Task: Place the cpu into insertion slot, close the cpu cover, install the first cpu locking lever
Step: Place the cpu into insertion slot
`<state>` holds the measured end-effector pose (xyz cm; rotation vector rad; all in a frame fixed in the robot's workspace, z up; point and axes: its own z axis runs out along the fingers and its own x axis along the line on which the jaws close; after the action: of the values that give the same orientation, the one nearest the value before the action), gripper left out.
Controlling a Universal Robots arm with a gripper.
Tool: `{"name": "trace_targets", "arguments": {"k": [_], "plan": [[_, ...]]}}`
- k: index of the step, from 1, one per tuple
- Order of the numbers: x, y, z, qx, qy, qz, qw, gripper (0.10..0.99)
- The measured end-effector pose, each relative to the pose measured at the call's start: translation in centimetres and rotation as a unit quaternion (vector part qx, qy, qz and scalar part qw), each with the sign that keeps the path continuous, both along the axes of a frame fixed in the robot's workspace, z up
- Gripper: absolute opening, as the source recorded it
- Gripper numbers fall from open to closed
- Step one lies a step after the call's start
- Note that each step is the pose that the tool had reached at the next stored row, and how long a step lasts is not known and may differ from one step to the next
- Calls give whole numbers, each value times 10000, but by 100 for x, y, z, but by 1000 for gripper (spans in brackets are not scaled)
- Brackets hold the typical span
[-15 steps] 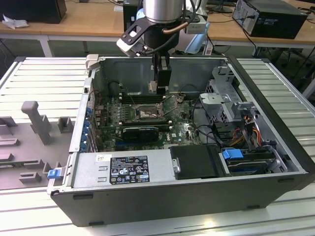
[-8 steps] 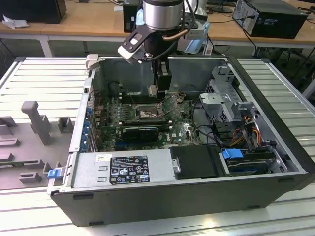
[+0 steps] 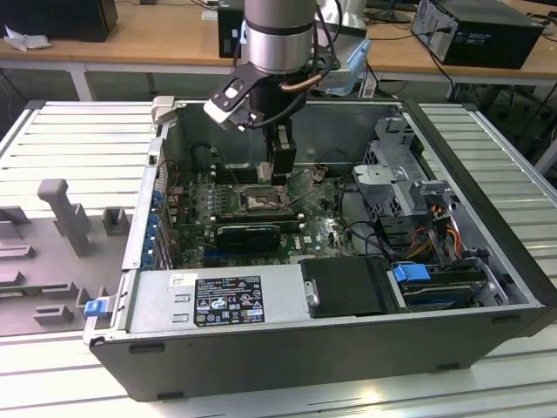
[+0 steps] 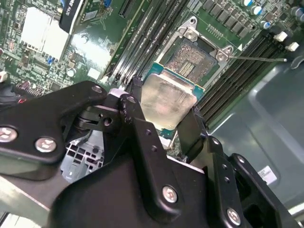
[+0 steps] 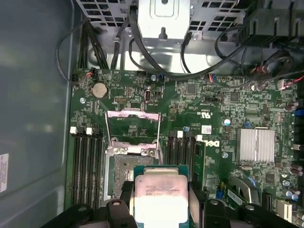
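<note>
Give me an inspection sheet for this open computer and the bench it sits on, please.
Surface: slatted metal table, with an open computer case lying on it.
Job's things: chip held above the bare socket, not seated; cover raised open.
Clutter: grey blocks on the table, at the exterior view's left.
Gripper: gripper shut on the chip, inside the case.
Cables: black cables at the board's edge; orange and yellow wires by the drive bay.
Surroundings: desks with computers behind.
</note>
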<state>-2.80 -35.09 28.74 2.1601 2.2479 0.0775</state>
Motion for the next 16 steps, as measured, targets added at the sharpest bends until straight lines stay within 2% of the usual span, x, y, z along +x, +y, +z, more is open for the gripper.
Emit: {"name": "trace_targets", "arguments": {"k": [8,12,14,16], "plan": [[-7,4,-145,1,-5,0,10000,541],[-8,10,-191,1,-6,0,10000,541],[-8,24,-232,1,-7,0,10000,541],[-13,62,-306,1,-7,0,10000,541]]}}
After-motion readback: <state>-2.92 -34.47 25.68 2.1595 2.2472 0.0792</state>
